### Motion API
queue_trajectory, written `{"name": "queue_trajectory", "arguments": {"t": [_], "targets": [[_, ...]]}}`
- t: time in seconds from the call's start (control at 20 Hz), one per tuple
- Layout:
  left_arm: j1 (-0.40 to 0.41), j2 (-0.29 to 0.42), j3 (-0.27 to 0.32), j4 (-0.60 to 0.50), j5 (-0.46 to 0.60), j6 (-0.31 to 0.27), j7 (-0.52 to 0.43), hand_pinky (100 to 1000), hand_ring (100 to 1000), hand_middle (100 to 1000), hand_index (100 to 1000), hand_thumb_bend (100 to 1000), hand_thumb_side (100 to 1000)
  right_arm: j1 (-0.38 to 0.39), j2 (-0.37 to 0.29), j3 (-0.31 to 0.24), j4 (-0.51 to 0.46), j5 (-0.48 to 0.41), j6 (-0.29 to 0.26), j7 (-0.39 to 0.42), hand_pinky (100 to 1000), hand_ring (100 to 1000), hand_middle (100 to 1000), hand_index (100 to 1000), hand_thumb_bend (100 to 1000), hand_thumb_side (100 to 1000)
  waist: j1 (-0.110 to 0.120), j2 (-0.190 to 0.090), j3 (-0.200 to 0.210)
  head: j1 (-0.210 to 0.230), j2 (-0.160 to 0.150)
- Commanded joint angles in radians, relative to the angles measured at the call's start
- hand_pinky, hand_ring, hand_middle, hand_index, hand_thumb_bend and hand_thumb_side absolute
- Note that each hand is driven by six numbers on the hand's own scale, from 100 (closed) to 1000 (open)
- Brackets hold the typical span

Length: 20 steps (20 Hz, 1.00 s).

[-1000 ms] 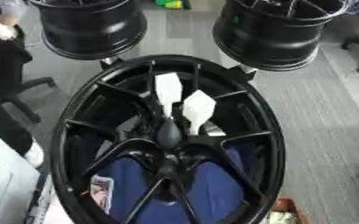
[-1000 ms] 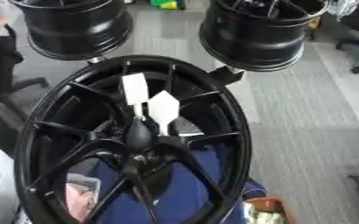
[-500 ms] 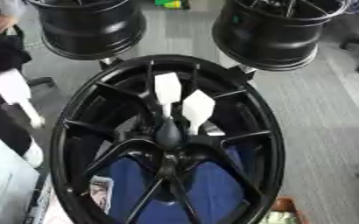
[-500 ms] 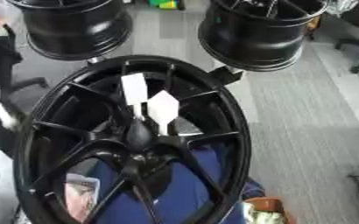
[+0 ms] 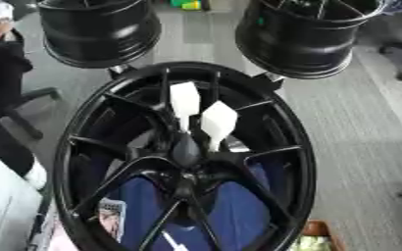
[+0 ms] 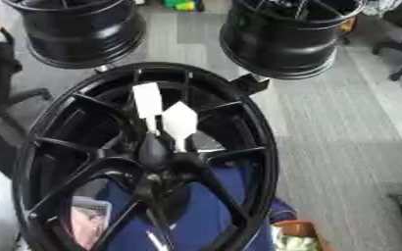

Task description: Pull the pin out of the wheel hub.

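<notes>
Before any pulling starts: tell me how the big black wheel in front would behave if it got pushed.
The wheel hub looks like a rigid spoked rim, so it probably would not flex. It is large and looks metallic, so likely heavy and slow to shift. It seems to lie flat, face up, so a sideways push might slide it. No hand shows.

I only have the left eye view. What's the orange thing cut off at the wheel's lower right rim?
Observer: An orange box with something pale green inside, beside the rim.
Operator: Does either hand show in the right eye view?
Observer: No hand there. Both white pins stand untouched in the hub.
</notes>
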Motion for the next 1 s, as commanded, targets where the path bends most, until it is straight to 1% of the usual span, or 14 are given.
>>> {"name": "queue_trajectory", "arguments": {"t": [0.05,0.15,0.25,0.45,0.7,1.0], "targets": [[-0.050,-0.010,-0.078,-0.034,0.018,0.004,-0.062,699,669,605,742,371,474,-0.019,-0.022,-0.007,-0.006,0.002,-0.004,0.007,892,858,814,874,100,154,0.002,-0.019,-0.002,0.005,-0.010],[-0.079,-0.035,-0.139,-0.040,0.036,0.013,-0.100,694,668,605,743,372,488,-0.025,-0.020,-0.003,-0.006,0.003,-0.008,0.011,892,858,814,874,100,153,0.003,-0.019,-0.006,0.008,-0.010],[-0.104,-0.058,-0.187,-0.046,0.058,0.029,-0.131,689,666,603,745,367,500,-0.030,-0.019,-0.001,-0.006,0.005,-0.009,0.014,892,858,814,874,100,155,0.003,-0.018,-0.009,0.009,-0.010],[-0.136,-0.091,-0.249,-0.057,0.098,0.070,-0.169,681,662,602,749,358,515,-0.034,-0.016,0.001,-0.006,0.007,-0.009,0.017,893,857,813,874,100,162,0.005,-0.017,-0.013,0.013,-0.008],[-0.154,-0.113,-0.287,-0.064,0.126,0.112,-0.186,678,660,600,749,353,520,-0.035,-0.014,0.002,-0.006,0.007,-0.010,0.018,892,857,813,874,100,163,0.006,-0.016,-0.015,0.016,-0.008],[-0.156,-0.115,-0.295,-0.087,0.132,0.127,-0.198,679,661,603,749,354,518,-0.034,-0.015,0.002,-0.006,0.007,-0.010,0.018,892,856,812,874,100,160,0.006,-0.017,-0.014,0.016,-0.007]]}}
